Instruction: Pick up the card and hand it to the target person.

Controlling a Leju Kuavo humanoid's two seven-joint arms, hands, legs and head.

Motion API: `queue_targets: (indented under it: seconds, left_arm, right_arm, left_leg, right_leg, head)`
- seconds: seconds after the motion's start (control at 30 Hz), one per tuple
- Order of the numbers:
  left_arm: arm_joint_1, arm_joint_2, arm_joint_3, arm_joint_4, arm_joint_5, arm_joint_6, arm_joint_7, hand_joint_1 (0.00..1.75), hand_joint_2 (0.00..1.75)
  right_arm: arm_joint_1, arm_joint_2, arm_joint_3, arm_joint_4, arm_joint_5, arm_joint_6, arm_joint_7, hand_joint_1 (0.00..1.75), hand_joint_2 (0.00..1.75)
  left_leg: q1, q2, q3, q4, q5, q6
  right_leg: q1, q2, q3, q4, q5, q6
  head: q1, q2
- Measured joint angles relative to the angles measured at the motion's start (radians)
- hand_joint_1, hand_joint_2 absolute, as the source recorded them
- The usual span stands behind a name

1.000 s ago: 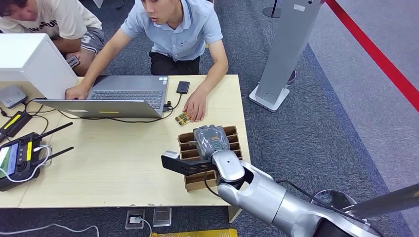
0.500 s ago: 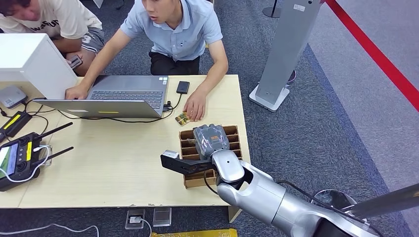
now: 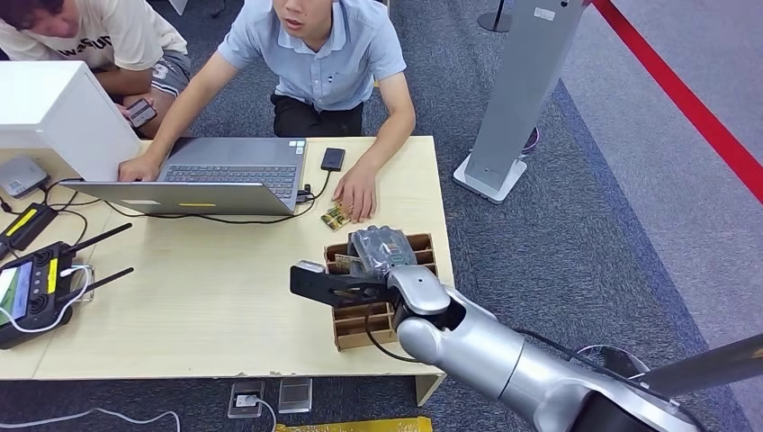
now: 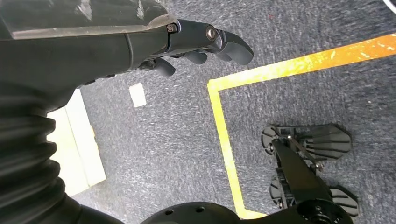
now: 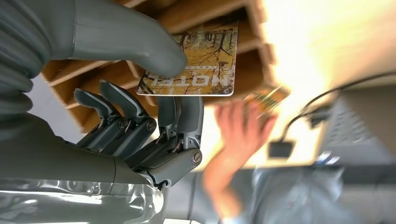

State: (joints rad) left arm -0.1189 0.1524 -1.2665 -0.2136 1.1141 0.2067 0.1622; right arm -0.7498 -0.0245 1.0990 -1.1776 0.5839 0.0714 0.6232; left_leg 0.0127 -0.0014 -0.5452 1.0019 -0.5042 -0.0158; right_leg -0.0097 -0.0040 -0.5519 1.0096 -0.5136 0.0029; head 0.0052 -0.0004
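Note:
In the right wrist view my right hand pinches a yellow card (image 5: 196, 60) printed "HOTEL" between its thumb (image 5: 140, 42) and fingers (image 5: 180, 112), just over the slots of a cardboard box (image 5: 243, 70). From the head view the right hand (image 3: 382, 250) hovers over the far half of that slotted box (image 3: 360, 319) near the table's right edge. A person in a blue shirt (image 3: 324, 54) sits across the table, one hand (image 3: 357, 193) resting flat just beyond the box. My left hand (image 4: 201, 42) hangs over the carpet and holds nothing.
A second patterned card (image 3: 334, 216) lies by the person's hand. A laptop (image 3: 225, 171), cables, a white case (image 3: 54, 112) and a remote controller (image 3: 36, 288) occupy the table's left. Another person sits at far left. A grey stand (image 3: 517, 90) rises right of the table.
My right hand has shifted slightly along the box towards the person's resting hand. The person in blue has leaned a little; their hand on the table has stayed put.

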Motion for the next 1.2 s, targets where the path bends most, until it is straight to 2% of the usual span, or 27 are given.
queue_targets:
  seconds: [0.1, 0.2, 0.37, 0.53, 0.67, 0.87, 1.07, 1.2]
  left_arm:
    - [0.002, 0.003, 0.000, 0.000, 0.004, -0.004, 0.004, 0.00, 1.75]
    - [0.004, 0.004, 0.000, 0.000, 0.006, -0.006, 0.004, 0.00, 1.75]
    - [0.004, 0.003, 0.000, 0.000, 0.006, -0.007, 0.002, 0.00, 1.75]
    - [0.004, 0.002, 0.000, 0.000, -0.002, -0.011, -0.010, 0.00, 1.75]
    - [0.003, 0.001, 0.000, 0.000, -0.017, -0.018, -0.019, 0.00, 1.75]
    - [0.000, -0.004, -0.009, 0.000, -0.027, -0.020, -0.024, 0.00, 1.75]
    - [-0.005, -0.008, -0.016, 0.000, -0.026, -0.020, -0.023, 0.00, 1.75]
    - [-0.005, -0.008, -0.016, 0.000, -0.021, -0.019, -0.023, 0.00, 1.75]
  right_arm:
    - [-0.045, -0.022, -0.027, -0.083, -0.143, 0.056, -0.001, 1.75, 1.75]
    - [-0.068, -0.038, -0.048, -0.156, -0.156, 0.051, -0.002, 1.75, 1.75]
    - [-0.073, -0.049, -0.070, -0.240, 0.001, -0.074, -0.028, 1.75, 1.75]
    - [-0.072, -0.050, -0.083, -0.266, 0.129, -0.180, -0.096, 1.75, 1.75]
    - [-0.069, -0.049, -0.088, -0.257, 0.286, -0.292, -0.172, 1.75, 1.75]
    - [-0.055, -0.040, -0.093, -0.181, 0.483, -0.480, -0.237, 1.75, 1.75]
    - [-0.051, -0.014, -0.117, -0.060, 0.532, -0.645, -0.282, 1.75, 1.75]
    - [-0.051, 0.006, -0.130, 0.010, 0.526, -0.681, -0.299, 1.75, 1.75]
  left_leg:
    - [0.000, 0.000, 0.000, 0.000, 0.000, 0.000]
    - [0.000, 0.000, 0.000, 0.000, 0.000, 0.000]
    - [0.000, 0.000, 0.000, 0.000, 0.000, 0.000]
    - [0.000, 0.000, 0.000, 0.000, 0.000, 0.000]
    - [0.000, 0.000, 0.000, 0.000, 0.000, 0.000]
    - [0.000, 0.000, 0.000, 0.000, 0.000, 0.000]
    - [0.000, 0.000, 0.000, 0.000, 0.000, 0.000]
    - [0.000, 0.000, 0.000, 0.000, 0.000, 0.000]
  right_leg:
    - [0.000, 0.000, 0.000, 0.000, 0.000, 0.000]
    - [0.000, 0.000, 0.000, 0.000, 0.000, 0.000]
    - [0.000, 0.000, 0.000, 0.000, 0.000, 0.000]
    - [0.000, 0.000, 0.000, 0.000, 0.000, 0.000]
    - [0.000, 0.000, 0.000, 0.000, 0.000, 0.000]
    - [0.000, 0.000, 0.000, 0.000, 0.000, 0.000]
    - [0.000, 0.000, 0.000, 0.000, 0.000, 0.000]
    - [0.000, 0.000, 0.000, 0.000, 0.000, 0.000]
  head:
    - [0.000, 0.000]
    - [0.000, 0.000]
    - [0.000, 0.000]
    - [0.000, 0.000]
    - [0.000, 0.000]
    - [0.001, 0.000]
    - [0.000, 0.000]
    - [0.000, 0.000]
